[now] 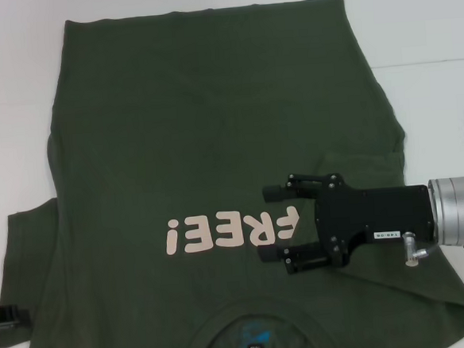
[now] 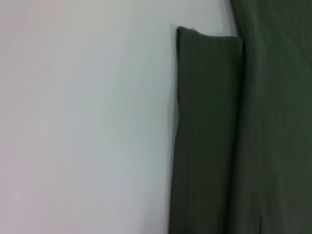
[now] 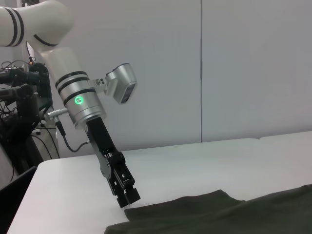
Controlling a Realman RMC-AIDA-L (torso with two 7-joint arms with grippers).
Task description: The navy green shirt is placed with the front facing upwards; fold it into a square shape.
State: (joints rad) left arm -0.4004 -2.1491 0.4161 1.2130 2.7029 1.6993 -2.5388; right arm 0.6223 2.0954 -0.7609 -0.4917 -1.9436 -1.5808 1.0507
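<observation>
The navy green shirt (image 1: 214, 143) lies flat on the white table (image 1: 10, 78), right side folded in. Right gripper (image 1: 269, 224) hovers fingers apart beside the "FREE!" lettering (image 1: 232, 231).

A white table (image 1: 429, 25) carries the spread navy green shirt (image 1: 198, 144).

"FREE!" (upside down) on shirt (image 1: 214, 143)
</observation>
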